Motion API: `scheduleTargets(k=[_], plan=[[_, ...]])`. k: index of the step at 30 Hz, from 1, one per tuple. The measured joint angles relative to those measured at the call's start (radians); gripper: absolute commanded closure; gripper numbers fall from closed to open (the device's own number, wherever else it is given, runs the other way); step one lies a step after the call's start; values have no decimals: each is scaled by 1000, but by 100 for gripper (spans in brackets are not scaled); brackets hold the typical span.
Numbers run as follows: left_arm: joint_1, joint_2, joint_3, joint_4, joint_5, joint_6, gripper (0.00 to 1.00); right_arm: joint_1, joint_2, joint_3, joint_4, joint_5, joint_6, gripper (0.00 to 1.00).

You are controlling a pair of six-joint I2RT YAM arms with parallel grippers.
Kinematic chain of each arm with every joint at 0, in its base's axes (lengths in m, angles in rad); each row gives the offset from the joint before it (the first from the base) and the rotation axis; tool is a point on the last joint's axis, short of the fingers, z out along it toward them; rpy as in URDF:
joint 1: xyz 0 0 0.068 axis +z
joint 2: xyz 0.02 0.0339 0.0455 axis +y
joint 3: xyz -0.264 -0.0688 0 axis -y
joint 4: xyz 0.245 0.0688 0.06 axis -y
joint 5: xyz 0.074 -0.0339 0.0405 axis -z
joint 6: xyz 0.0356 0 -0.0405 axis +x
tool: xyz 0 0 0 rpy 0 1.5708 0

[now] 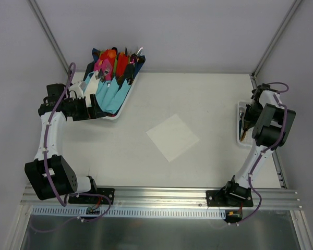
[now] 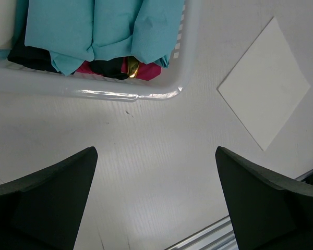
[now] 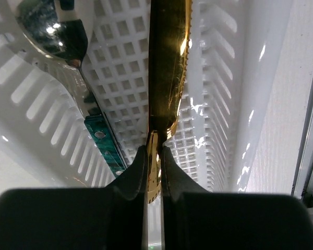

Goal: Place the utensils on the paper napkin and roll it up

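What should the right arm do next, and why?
Probably lift straight up: the right gripper is shut on the golden knife, which lies in the white slotted tray beside the spoon, and the paper napkin lies bare mid-table.

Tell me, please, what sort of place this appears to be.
Most likely a robotics lab test cell: a left arm and a right arm bolted to a metal rail at a table's edge, plain grey walls, and staged props: a paper napkin and a tray of wrapped cutlery.
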Motion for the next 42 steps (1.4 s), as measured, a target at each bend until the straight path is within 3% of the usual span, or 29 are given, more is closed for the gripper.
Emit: scheduleTargets(k=[7,25,30,34,42], plan=[[0,-2,0,0,0,0,1,10,-36,-30,2,17,-6,100],[7,-38,0,0,0,4,1,63,-324,-83,-55,37,-1,100],[13,-38,0,0,-2,0,1,222,-386,-83,-82,11,32,100],[13,-38,0,0,-23,-24,1,420,-408,-83,-84,-11,105,100],[13,-40,0,-2,-89,-56,1,800,-330,-75,-50,-18,295,100]])
